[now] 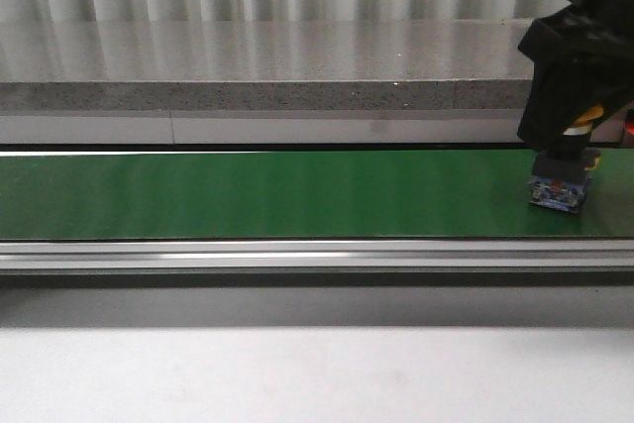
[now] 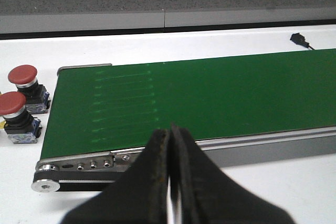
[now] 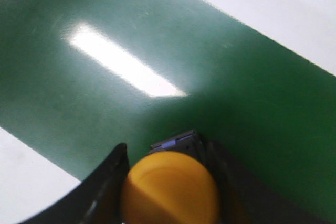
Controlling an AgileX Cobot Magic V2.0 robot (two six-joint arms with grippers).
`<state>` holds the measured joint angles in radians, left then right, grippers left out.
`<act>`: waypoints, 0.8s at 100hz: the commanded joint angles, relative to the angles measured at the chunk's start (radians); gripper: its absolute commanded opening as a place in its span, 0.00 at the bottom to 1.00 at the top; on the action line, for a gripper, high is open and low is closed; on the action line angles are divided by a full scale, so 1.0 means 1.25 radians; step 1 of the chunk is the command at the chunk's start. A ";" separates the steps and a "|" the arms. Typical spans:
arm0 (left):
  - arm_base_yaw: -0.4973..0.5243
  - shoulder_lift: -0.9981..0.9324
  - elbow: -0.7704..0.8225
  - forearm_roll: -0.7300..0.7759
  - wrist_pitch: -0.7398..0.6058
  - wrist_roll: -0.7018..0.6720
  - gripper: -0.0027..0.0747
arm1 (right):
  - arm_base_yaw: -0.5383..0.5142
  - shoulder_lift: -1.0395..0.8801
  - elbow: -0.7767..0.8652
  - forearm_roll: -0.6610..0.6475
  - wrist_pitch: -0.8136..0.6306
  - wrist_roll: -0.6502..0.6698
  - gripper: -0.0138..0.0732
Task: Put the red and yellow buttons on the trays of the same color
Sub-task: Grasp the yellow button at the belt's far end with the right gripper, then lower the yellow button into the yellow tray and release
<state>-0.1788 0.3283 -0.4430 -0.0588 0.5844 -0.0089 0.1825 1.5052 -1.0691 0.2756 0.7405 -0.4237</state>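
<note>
Your right gripper [image 3: 168,182] clasps the yellow button [image 3: 170,187] just over the green belt [image 1: 277,195], at three o'clock in the front view. Your left gripper [image 2: 170,145] is pressed closed, empty; two red buttons [image 2: 21,95] wait off the belt's end. No trays visible, nothing sorted yet.
</note>
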 commanded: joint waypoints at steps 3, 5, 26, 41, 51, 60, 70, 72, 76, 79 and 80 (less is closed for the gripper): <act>-0.008 0.005 -0.023 -0.007 -0.062 0.000 0.01 | -0.013 -0.065 -0.032 0.016 0.002 0.010 0.28; -0.008 0.005 -0.023 -0.007 -0.062 0.000 0.01 | -0.018 -0.072 -0.032 0.015 0.004 0.014 0.28; -0.008 0.005 -0.023 -0.007 -0.062 0.000 0.01 | -0.126 -0.167 -0.032 -0.031 0.060 0.135 0.28; -0.008 0.005 -0.023 -0.007 -0.062 0.000 0.01 | -0.246 -0.230 -0.030 -0.109 0.098 0.234 0.28; -0.008 0.005 -0.023 -0.008 -0.062 0.000 0.01 | -0.332 -0.255 -0.029 -0.126 0.109 0.301 0.28; -0.008 0.005 -0.023 -0.008 -0.062 0.000 0.01 | -0.406 -0.272 -0.018 -0.126 0.116 0.339 0.28; -0.008 0.005 -0.023 -0.008 -0.062 0.000 0.01 | -0.471 -0.284 0.026 -0.128 0.087 0.356 0.28; -0.008 0.005 -0.023 -0.008 -0.062 0.000 0.01 | -0.485 -0.286 0.038 -0.129 0.079 0.358 0.28; -0.008 0.005 -0.023 -0.008 -0.062 0.000 0.01 | -0.509 -0.287 0.064 -0.130 0.065 0.368 0.28; -0.008 0.005 -0.023 -0.008 -0.062 0.000 0.01 | -0.524 -0.289 0.081 -0.130 0.050 0.375 0.28; -0.008 0.005 -0.023 -0.008 -0.062 0.000 0.01 | -0.530 -0.289 0.085 -0.130 0.046 0.377 0.28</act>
<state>-0.1788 0.3283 -0.4430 -0.0588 0.5844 -0.0089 -0.4261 1.1745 -0.9898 0.1173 0.8816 0.0216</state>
